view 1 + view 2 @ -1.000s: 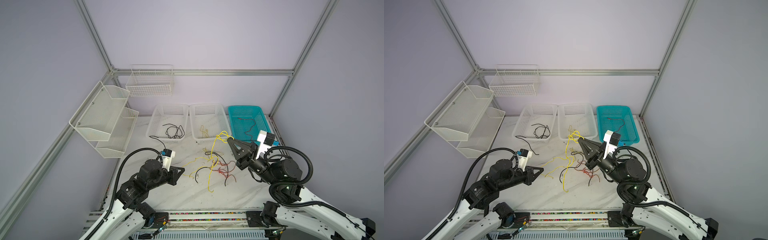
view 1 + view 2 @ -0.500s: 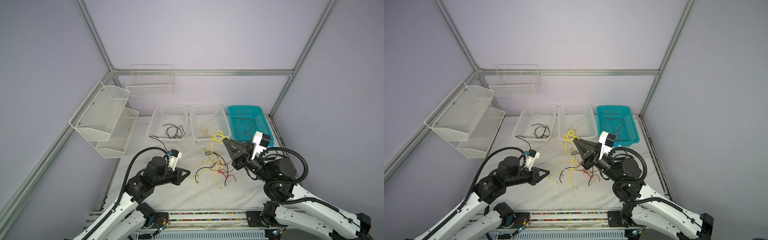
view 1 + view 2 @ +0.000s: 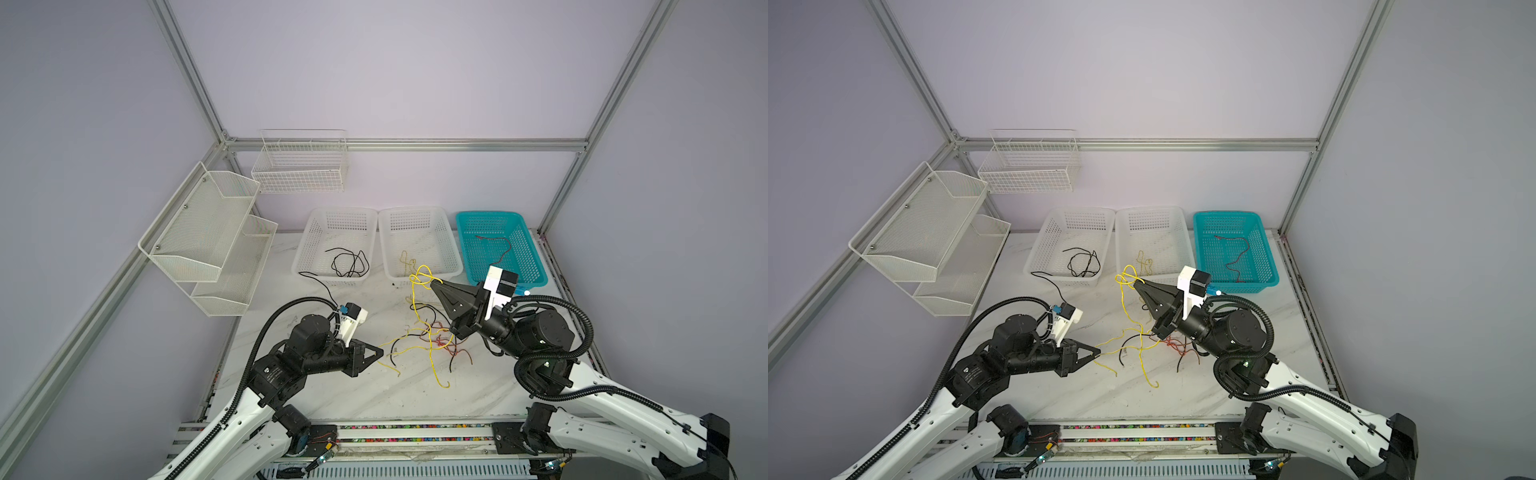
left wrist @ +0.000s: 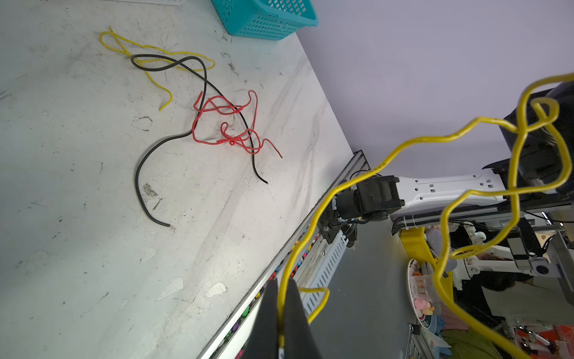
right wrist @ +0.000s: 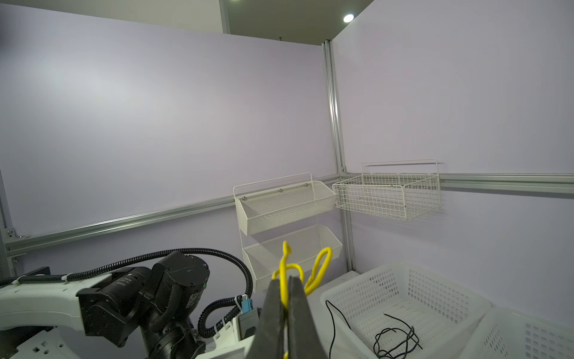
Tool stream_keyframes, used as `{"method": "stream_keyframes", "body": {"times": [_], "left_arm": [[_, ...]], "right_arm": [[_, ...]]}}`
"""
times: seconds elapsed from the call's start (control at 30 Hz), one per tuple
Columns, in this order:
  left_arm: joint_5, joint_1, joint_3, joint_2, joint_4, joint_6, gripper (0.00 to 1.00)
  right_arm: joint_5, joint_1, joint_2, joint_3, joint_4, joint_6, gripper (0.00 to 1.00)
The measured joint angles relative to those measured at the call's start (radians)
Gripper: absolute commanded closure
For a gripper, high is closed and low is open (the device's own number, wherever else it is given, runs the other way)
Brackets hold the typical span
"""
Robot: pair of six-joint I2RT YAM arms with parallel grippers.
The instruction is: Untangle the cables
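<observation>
Yellow cable [image 4: 475,119] is the one in hand, with both grippers clamped on it. The left gripper [image 3: 380,353] sits well above the table [image 3: 353,399], jaws closed on one stretch of the cable. The right gripper [image 3: 432,283] is raised just in front of the middle white basket [image 3: 413,209], jaws closed on a bunch of loops [image 5: 326,251] in what looks like the same cable. Between the grippers the cable runs wavy and slack, with a knot-like crossing close to the right gripper. A loose tail hangs in the air above the table.

The rest of the cables lie on the table between the arms: a red cable [image 4: 230,124] bunched on itself, a black cable [image 4: 161,143] threaded through it, and a second yellow cable [image 4: 149,49] under the black one's far end. From the left wrist view, the held cable looks clear of that pile. From the top views the hanging tail stays above it.

Sorted so far: a black wire [image 3: 349,264] in the left white basket [image 3: 338,210], a yellow wire [image 3: 409,262] in the middle one, a red wire [image 3: 494,245] in the teal basket [image 3: 488,214].

Step, as I judge it: freeing the held yellow cable and working out its loops. The next move probably calls for spreading the grippers apart to pull the crossing open without dragging the pile. After that the cable should go to the middle basket.
</observation>
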Motion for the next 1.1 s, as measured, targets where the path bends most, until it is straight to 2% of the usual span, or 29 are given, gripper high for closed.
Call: {"method": "stream_keyframes", "body": {"times": [0.23,0.37,0.53,0.7,0.8,0.93,1.1], "left_arm": [[0.076,0.0,0.0,0.0,-0.011,0.015,1.0],[0.061,0.0,0.003,0.011,-0.073,0.04,1.0],[-0.02,0.0,0.023,0.065,-0.215,0.057,1.0],[-0.147,0.015,0.062,0.085,-0.359,0.06,1.0],[-0.192,0.064,0.089,0.096,-0.409,0.067,1.0],[-0.237,0.137,0.116,0.136,-0.458,0.092,1.0],[-0.259,0.177,0.124,0.156,-0.47,0.116,1.0]], "right_arm": [[0.064,0.001,0.028,-0.031,0.059,-0.06,1.0],[0.132,0.002,0.021,-0.034,0.06,-0.087,1.0],[0.335,0.003,-0.062,-0.034,0.059,-0.112,1.0],[0.642,0.003,-0.179,-0.009,0.055,-0.115,1.0],[0.799,0.003,-0.24,0.018,0.042,-0.116,1.0],[0.922,0.003,-0.325,0.037,0.013,-0.114,1.0],[0.98,0.003,-0.357,0.047,-0.031,-0.112,1.0]]}}
